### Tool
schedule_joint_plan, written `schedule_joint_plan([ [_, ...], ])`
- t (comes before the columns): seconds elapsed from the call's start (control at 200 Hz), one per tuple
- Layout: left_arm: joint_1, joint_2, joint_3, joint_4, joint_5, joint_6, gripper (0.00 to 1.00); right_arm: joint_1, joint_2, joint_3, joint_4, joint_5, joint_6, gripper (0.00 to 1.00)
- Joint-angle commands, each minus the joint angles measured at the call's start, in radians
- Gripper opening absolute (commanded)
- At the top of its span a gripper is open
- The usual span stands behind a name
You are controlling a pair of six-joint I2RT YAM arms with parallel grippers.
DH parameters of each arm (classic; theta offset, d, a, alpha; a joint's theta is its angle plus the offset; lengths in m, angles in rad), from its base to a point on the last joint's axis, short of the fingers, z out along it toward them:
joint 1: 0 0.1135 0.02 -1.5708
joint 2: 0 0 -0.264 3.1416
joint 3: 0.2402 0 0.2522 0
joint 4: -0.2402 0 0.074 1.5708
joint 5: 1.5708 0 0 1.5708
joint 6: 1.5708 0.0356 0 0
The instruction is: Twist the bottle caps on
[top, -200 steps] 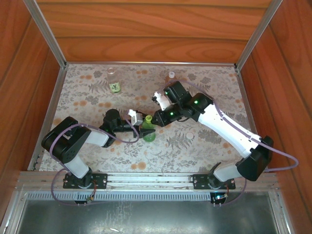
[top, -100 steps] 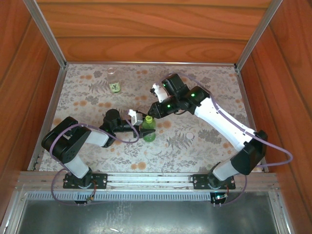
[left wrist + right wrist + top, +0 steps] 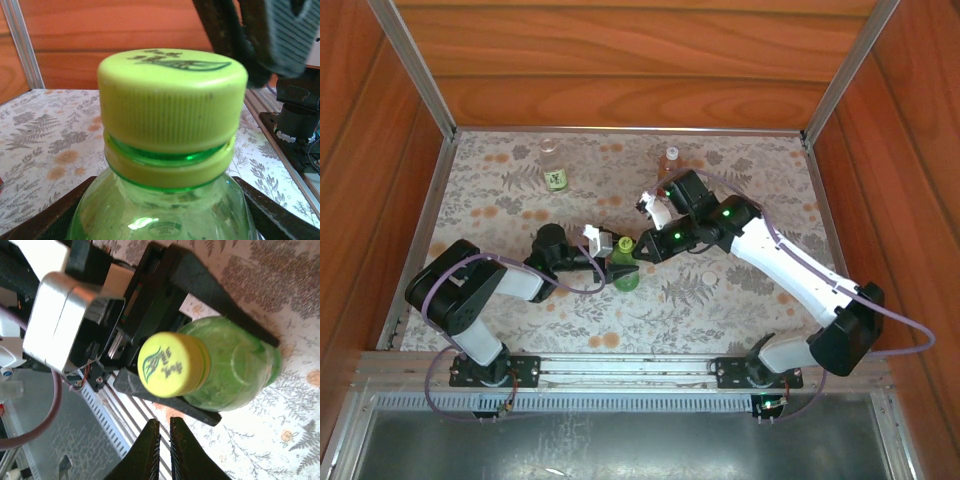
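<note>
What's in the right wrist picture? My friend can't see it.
A green bottle with its yellow-green cap on is gripped between the left gripper's black jaws. The right gripper hangs beside the cap, jaws shut, not touching it.

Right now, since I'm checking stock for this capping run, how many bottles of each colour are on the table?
green bottle: 1
amber bottle: 1
clear bottle: 1
Total: 3
</note>
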Motion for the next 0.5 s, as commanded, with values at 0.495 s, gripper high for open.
schedule_joint_plan([
  [0.495,0.01,-0.004,-0.015,-0.072,0.001,0.015,0.66,-0.021,0.117,0.141,-0.016,0.0,-0.034,0.21],
])
